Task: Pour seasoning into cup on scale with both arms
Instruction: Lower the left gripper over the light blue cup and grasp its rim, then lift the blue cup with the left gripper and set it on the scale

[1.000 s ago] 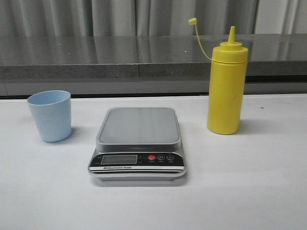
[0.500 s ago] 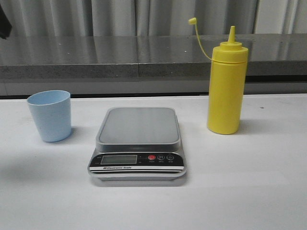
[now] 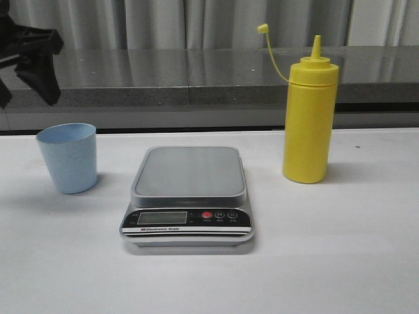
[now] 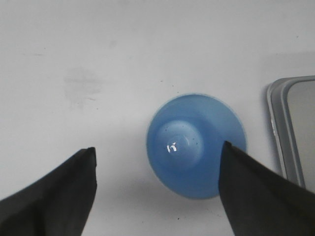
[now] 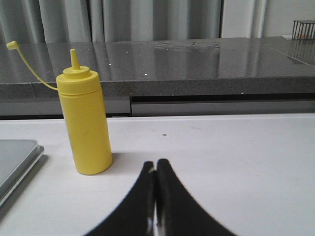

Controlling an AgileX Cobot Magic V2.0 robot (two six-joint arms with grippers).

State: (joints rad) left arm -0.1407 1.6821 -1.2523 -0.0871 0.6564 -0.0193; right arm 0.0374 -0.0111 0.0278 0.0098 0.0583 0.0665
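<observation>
A pale blue cup [image 3: 67, 158] stands upright on the white table, left of the silver scale [image 3: 188, 195]. The scale's platform is bare. The yellow squeeze bottle [image 3: 309, 115] stands right of the scale with its small cap [image 3: 262, 29] hanging off on a tether. My left gripper [image 3: 26, 62] is open, high above the cup; in the left wrist view [image 4: 157, 152] I look down into the empty cup [image 4: 196, 144], which lies between the spread fingers. My right gripper [image 5: 156, 164] is shut and empty, high over the table, right of the bottle [image 5: 86, 123]. It is out of the front view.
A dark grey stone counter [image 3: 196, 78] runs behind the table, with grey curtains above it. The scale's corner shows in the left wrist view [image 4: 293, 128] and the right wrist view [image 5: 15, 162].
My left gripper has come into the front view at the top left, above the cup. The cup, scale and bottle have not moved.
</observation>
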